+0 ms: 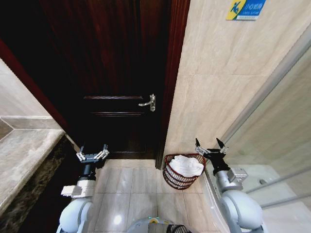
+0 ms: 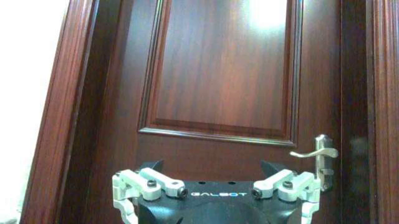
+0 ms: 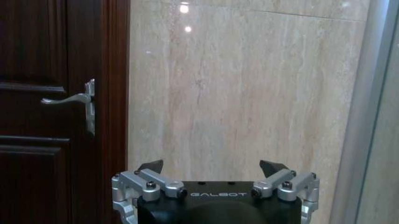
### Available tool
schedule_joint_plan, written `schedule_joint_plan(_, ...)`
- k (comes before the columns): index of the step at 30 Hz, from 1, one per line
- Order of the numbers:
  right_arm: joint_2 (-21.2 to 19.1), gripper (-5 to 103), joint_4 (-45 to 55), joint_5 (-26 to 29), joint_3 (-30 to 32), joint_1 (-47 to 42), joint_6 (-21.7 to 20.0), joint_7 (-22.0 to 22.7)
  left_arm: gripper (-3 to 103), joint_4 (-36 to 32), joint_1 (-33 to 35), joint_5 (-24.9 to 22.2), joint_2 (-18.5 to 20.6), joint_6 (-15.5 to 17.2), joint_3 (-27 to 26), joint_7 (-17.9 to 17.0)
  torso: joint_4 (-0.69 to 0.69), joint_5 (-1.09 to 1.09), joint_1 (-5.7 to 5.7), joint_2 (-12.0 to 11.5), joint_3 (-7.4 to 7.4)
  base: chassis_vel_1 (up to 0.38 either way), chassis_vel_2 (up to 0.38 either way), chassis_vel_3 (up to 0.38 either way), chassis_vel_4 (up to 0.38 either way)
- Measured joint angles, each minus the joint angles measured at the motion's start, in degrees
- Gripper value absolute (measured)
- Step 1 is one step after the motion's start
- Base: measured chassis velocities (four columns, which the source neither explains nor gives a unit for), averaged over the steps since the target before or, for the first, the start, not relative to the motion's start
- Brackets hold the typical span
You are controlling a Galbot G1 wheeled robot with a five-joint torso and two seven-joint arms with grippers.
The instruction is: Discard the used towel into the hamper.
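Observation:
The hamper [image 1: 169, 174], a round dark red-brown wire basket, stands on the floor against the beige wall, right of the door. A white towel [image 1: 186, 165] lies bunched inside it. My right gripper [image 1: 209, 146] is raised just right of the hamper's rim, open and holding nothing; in the right wrist view this right gripper [image 3: 212, 166] faces the beige wall. My left gripper [image 1: 92, 149] is held up in front of the dark door, open and holding nothing; in the left wrist view the left gripper [image 2: 212, 166] faces the door panel.
A dark wooden door [image 1: 116, 73] with a silver lever handle [image 1: 147, 102] fills the middle. A marble counter [image 1: 24, 155] runs along the left. A glass shower partition [image 1: 272, 126] stands at the right. Tiled floor [image 1: 131, 189] lies open between my arms.

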Motion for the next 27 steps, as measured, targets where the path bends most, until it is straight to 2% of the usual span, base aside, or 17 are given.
schedule_joint_plan(27, 0.51, 100, 0.49, -0.79, 0.05, -1.60, 0.96, -0.76, 100, -0.53, 0.34, 0.07, -0.24, 0.04, -0.18, -0.03, 0.00, 0.00, 0.00, -0.01, 0.00, 0.036, -0.037, -0.033, 0.039)
